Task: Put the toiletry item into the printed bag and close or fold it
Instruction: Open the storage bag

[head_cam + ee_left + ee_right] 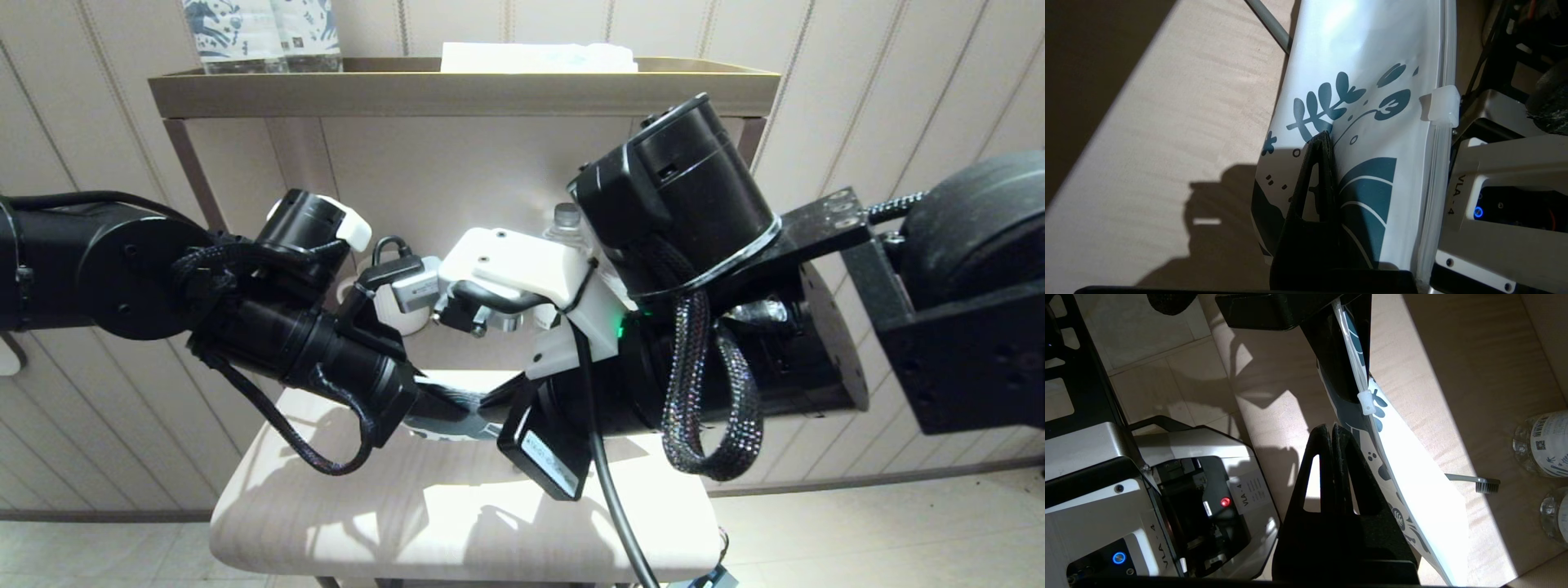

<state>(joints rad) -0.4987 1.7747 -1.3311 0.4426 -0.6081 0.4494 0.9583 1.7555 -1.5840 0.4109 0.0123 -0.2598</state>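
Observation:
The printed bag (1372,81), white with teal plant figures, stands on edge above the beige table (1167,122); its clear zip slider (1440,107) sits on the top strip. My left gripper (1327,136) is shut on the bag's face. In the right wrist view my right gripper (1331,428) is shut, close beside the bag (1412,477) just below the slider (1365,402), with nothing seen between its fingers. The toiletry item (1474,482), a thin stick with a dark head, lies on the table partly hidden behind the bag. In the head view both arms meet over the bag (433,430).
Two water bottles (1543,445) stand at the table's far side near the stick's head. A shelf (457,90) above holds printed packs (261,33) and a flat white packet (539,57). Tiled floor (1147,375) lies beyond the table's near edge.

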